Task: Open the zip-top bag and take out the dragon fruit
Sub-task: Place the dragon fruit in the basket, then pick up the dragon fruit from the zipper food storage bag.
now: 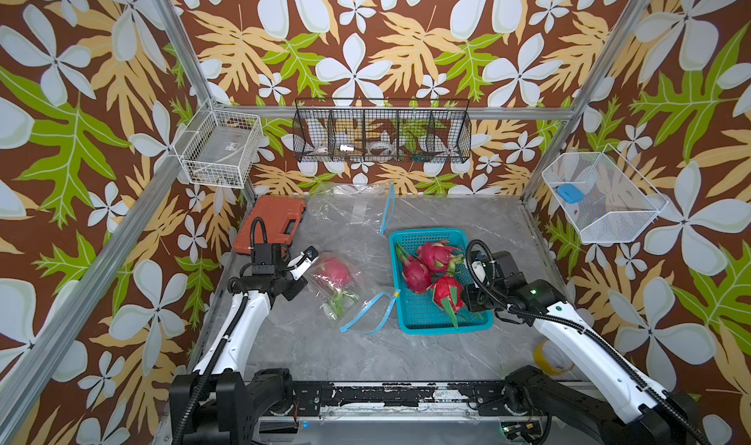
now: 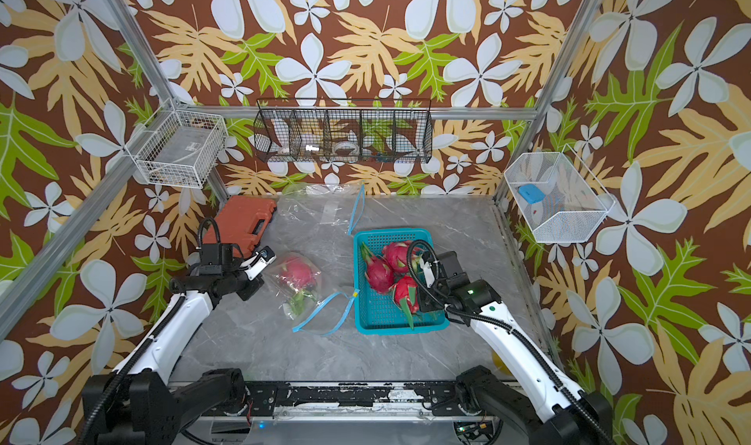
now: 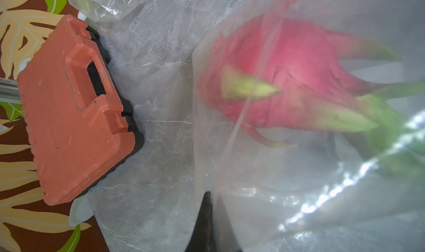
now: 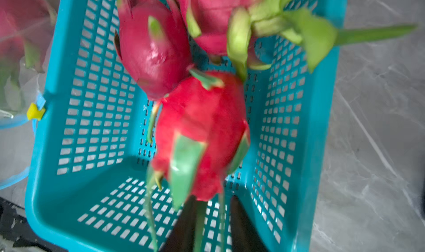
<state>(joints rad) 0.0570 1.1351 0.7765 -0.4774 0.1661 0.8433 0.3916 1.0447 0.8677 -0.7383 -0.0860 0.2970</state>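
Though blurred, no legible txt.

Arm links: white shells with black joints on both the left arm (image 1: 235, 333) and the right arm (image 1: 585, 341).
Cables: black ribbed conduit runs along each arm and loops above each wrist.
Wrists: black boxy housings.
Marking: green light on the right arm's black joint, green dot on its white shell.
Base: black mounts on a scuffed black rail (image 1: 382, 394).
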